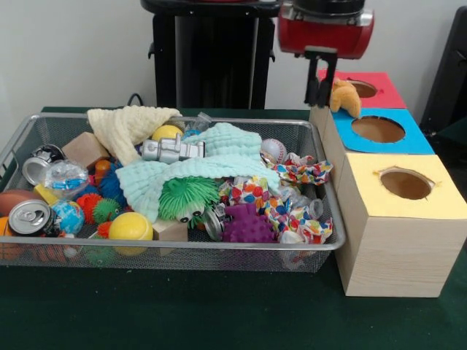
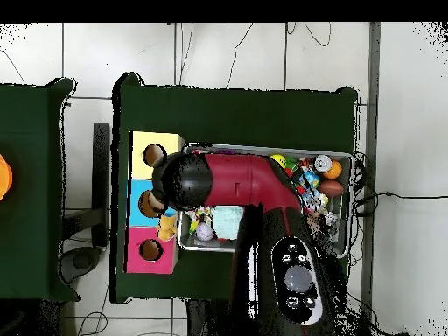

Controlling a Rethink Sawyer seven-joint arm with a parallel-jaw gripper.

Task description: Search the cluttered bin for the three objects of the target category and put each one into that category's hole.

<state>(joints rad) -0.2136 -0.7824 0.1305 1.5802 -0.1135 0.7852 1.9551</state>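
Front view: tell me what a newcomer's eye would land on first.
The wire bin heaped with bright toys, cans and cloths fills the left. Beside it on the right stands a row of boxes with yellow, blue and pink tops, each with a hole. The gripper hangs over them, an orange plush toy at its fingers.

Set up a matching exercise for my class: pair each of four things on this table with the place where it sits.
Things:
1. orange plush toy
2. yellow ball
3. white baseball
4. cream knitted cloth

Places:
A. bin's far right, near the boxes
B. bin's far left
C. bin's near left
D. at the gripper, between the red and blue holes

Pairs: 1-D, 2-C, 3-A, 4-B
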